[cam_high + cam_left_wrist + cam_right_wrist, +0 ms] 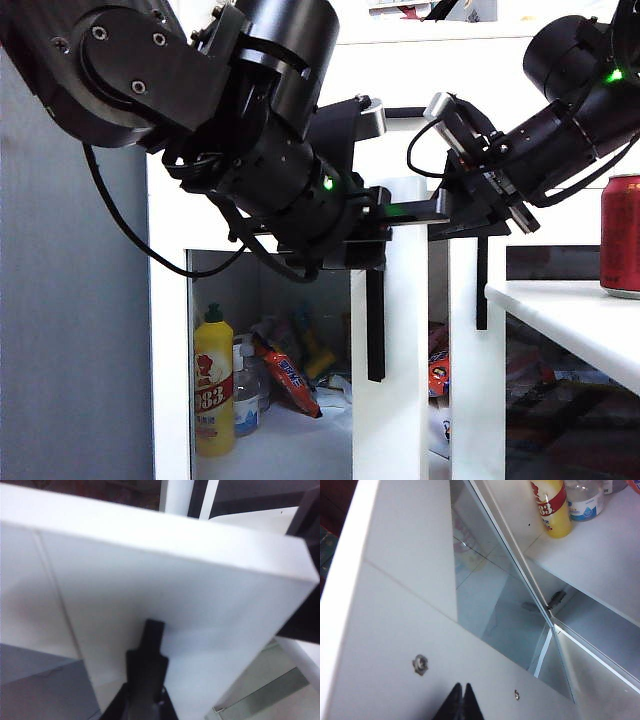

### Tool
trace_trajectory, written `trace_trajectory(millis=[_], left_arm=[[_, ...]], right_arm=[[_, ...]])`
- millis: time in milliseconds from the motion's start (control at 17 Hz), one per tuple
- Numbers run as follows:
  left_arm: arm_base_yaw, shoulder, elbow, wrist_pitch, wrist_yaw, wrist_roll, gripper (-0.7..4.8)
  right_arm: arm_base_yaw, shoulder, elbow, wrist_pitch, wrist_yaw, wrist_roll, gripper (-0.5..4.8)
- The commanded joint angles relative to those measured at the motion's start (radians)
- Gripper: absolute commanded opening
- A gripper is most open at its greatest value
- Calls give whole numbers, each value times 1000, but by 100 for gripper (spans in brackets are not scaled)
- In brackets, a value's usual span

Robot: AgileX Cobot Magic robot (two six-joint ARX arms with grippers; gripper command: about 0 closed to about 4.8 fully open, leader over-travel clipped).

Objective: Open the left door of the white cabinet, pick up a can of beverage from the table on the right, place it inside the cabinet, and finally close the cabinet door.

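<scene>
Two black hands: left hand (145, 690), right hand (461, 700) shut; smooth white left door (395, 645)

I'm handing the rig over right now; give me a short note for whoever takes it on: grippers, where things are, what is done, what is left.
Left gripper: shut, up against the outer face of the left door, holding its handle.
Right gripper: shut and empty, at the inner side of that door near its top.
The left door is swung open; the white cabinet shows a yellow bottle and snack packs on its shelf.
The can of beverage stands on the table at the right, untouched.
Done: door opened. Left: pick up the can, put it inside, close the door.
</scene>
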Motion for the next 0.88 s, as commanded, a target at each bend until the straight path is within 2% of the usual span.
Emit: trace_trajectory(millis=[59,177,236,295,354,472,531,649,767,885], left_arm=[[16,-26,19,130,-86,-15,-5],[16,-26,20,122,-82,-13,-2],[16,-26,20,110,-80,-10,81],[16,-26,19,100,-80,8,254],[16,-26,18,85,-72,16,366],[16,-28,18,23,-15,27,387],[16,-48,18,-69,5,27,467],[10,-108,18,-220,162,5,479],[-17,-198,18,-416,415,-33,479],[-73,-296,18,-599,454,-48,479]], right_arm=[[11,-6,3,-10,-53,2,-1],[11,-6,3,-8,-52,2,-1],[11,-6,3,-9,-52,1,-1],[11,-6,3,-9,-52,1,-1],[11,-6,3,-9,-51,-3,-1],[9,-6,3,-9,-48,-5,-1],[9,-6,3,-9,-49,-6,-1],[9,-5,3,-9,-49,-6,-1],[9,-5,3,-8,-49,-6,-1],[9,-5,3,-10,-53,2,-1]])
